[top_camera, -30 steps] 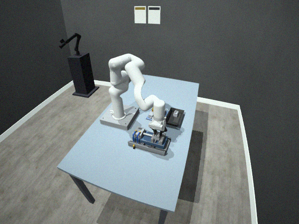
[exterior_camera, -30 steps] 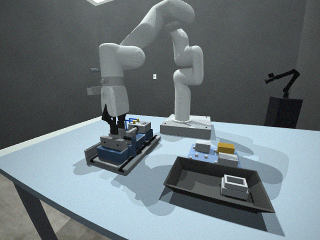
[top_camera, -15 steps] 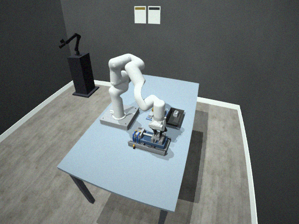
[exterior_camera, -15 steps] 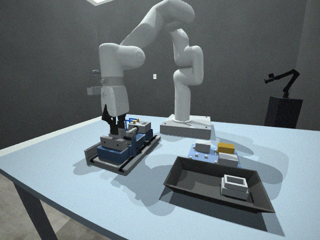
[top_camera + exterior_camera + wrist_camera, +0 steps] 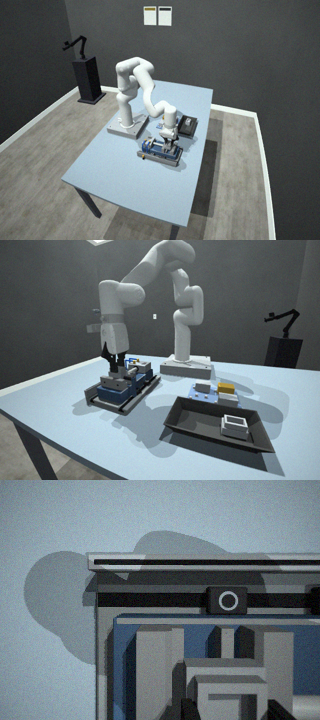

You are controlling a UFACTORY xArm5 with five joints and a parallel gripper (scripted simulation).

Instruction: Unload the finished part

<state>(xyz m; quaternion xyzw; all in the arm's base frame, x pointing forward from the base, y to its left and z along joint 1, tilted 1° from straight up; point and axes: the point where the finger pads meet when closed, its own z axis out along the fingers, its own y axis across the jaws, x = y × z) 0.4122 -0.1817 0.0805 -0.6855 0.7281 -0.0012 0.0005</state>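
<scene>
The blue and grey vise (image 5: 121, 389) stands on the table's left part, and also shows in the overhead view (image 5: 160, 152). The grey finished part (image 5: 227, 695), with a pocket on top, sits between the vise jaws. My gripper (image 5: 116, 366) points straight down over the vise and is shut on the finished part; its dark fingertips show at the bottom of the wrist view (image 5: 230, 712). The black outfeed tray (image 5: 217, 423) lies to the right. One pocketed block (image 5: 234, 426) lies flat in its right end, pocket up.
Behind the tray a light blue pallet (image 5: 214, 393) carries two grey plain blocks (image 5: 202, 387) (image 5: 227, 398) and a yellow block (image 5: 225, 388), all upright. The arm's base plate (image 5: 186, 367) stands behind the vise. The tray's left half is empty.
</scene>
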